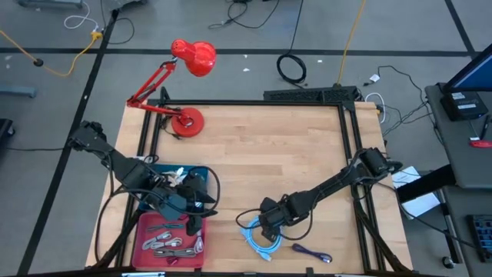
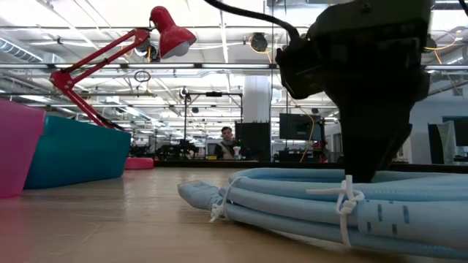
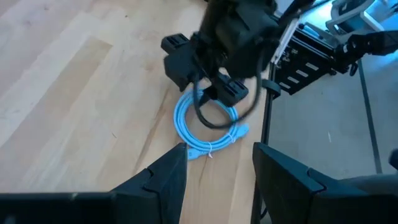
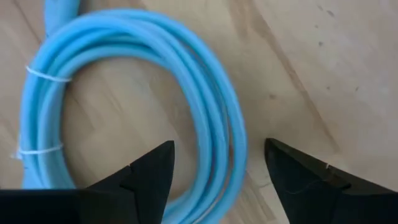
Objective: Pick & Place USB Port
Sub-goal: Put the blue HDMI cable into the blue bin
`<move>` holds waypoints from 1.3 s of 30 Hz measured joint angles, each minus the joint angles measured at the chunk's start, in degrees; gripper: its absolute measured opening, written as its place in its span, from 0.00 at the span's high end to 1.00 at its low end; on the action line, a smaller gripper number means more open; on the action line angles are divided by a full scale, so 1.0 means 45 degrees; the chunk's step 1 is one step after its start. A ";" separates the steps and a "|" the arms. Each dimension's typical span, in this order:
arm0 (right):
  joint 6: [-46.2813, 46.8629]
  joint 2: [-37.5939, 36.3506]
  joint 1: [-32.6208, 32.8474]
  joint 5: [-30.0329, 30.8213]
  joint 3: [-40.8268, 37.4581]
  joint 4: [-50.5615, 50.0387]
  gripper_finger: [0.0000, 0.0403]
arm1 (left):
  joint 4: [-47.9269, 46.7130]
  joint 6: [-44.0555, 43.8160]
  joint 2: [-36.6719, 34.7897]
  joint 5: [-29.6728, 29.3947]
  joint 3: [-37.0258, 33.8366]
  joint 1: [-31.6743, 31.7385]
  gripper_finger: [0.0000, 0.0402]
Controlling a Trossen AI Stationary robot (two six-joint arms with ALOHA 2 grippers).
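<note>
A light-blue cable (image 4: 211, 93) lies coiled flat on the wooden table, bundled with white ties (image 2: 344, 201). It sits near the table's front edge, right of centre (image 1: 257, 238). My right gripper (image 4: 217, 146) is open just above it, pointing steeply down, with one finger inside the coil and one outside, astride the coil's strands. My left gripper (image 3: 219, 149) hovers open above the bins at the front left (image 1: 201, 208), with nothing between its fingers, and faces the cable (image 3: 205, 124). A short purple cable (image 1: 311, 252) lies further right. I cannot tell which of these is the USB port.
A pink bin (image 1: 138, 238) with several coiled grey cables and a teal bin (image 1: 154, 168) stand at the front left, under the left arm. A red desk lamp (image 1: 187, 121) stands at the far left. The middle of the table is bare wood (image 1: 261, 154).
</note>
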 joint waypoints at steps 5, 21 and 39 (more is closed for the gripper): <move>0.1055 -0.0009 0.0058 -0.0099 -0.1301 0.0621 0.47 | -0.0043 -0.0048 0.0000 0.0012 0.0000 -0.0122 0.54; 0.1941 -0.1972 -0.0659 0.0594 -0.2153 0.1322 0.93 | -0.1458 -0.3069 -0.0116 -0.3198 -0.0005 -0.0274 0.54; 0.1616 -0.9033 -0.1156 0.7378 -0.1957 0.0100 0.93 | 0.5945 -1.3418 -0.3133 -0.6095 -1.0174 -0.1089 0.54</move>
